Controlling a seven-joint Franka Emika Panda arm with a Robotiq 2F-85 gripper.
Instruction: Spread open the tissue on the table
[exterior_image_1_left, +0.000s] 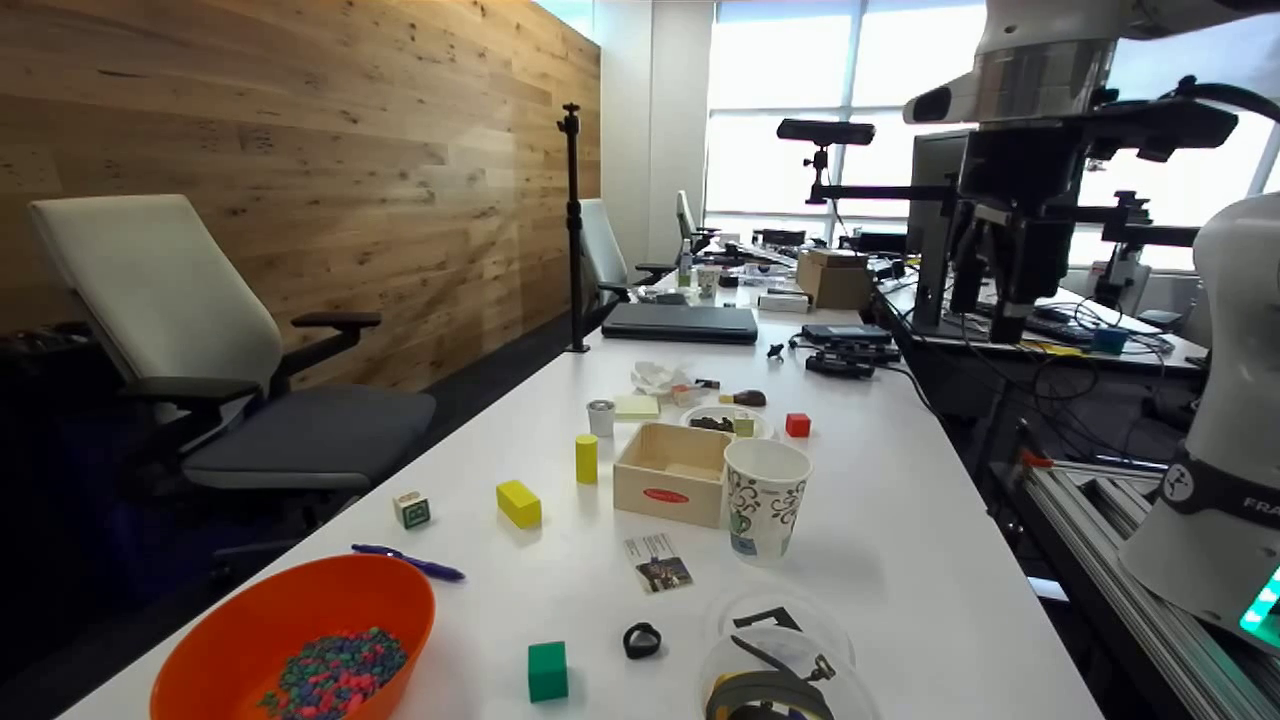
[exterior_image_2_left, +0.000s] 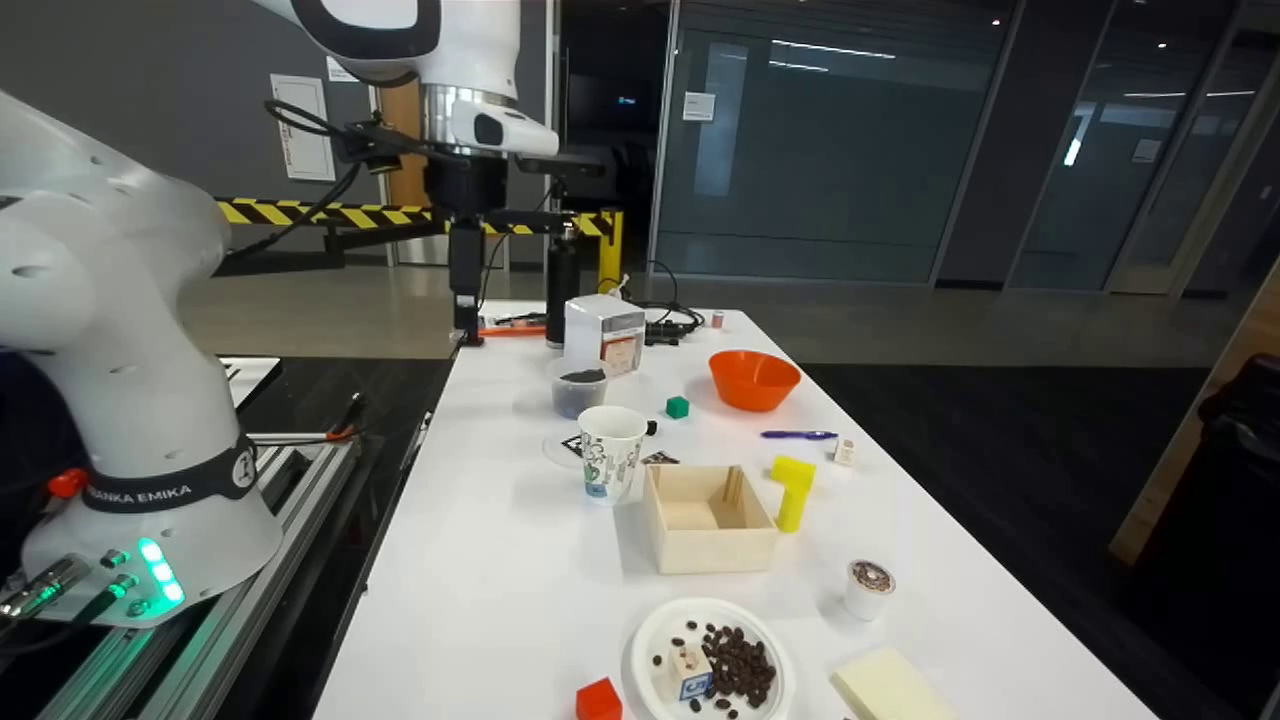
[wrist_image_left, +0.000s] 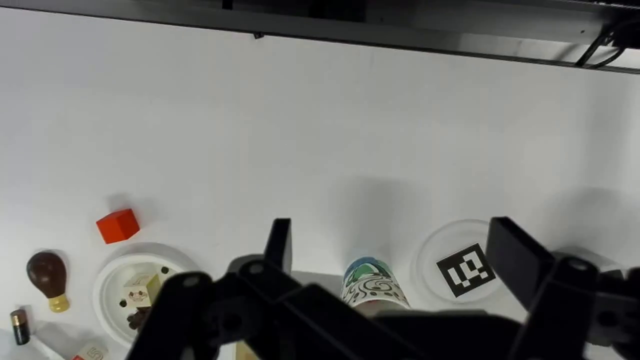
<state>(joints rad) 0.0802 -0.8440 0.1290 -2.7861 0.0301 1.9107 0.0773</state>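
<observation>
The white table (exterior_image_1_left: 900, 520) runs away from the camera in an exterior view and also shows in an exterior view (exterior_image_2_left: 480, 610) and in the wrist view (wrist_image_left: 240, 125). A crumpled white tissue (exterior_image_1_left: 657, 378) lies on it beyond the wooden box in an exterior view. The tissue is out of view in the wrist view. My gripper (exterior_image_1_left: 988, 312) hangs high at the robot's side, away from the tissue. It also shows in an exterior view (exterior_image_2_left: 466, 325). In the wrist view the gripper (wrist_image_left: 392, 222) has its fingers wide apart with nothing between them.
A wooden box (exterior_image_2_left: 710, 520) and a paper cup (exterior_image_1_left: 765, 500) stand mid-table. A plate with coffee beans (exterior_image_2_left: 650, 640), a red block (exterior_image_1_left: 797, 425), a coffee pod (exterior_image_1_left: 600, 418) and a yellow notepad (exterior_image_1_left: 637, 407) lie near the tissue. An orange bowl (exterior_image_2_left: 755, 380) stands farther off.
</observation>
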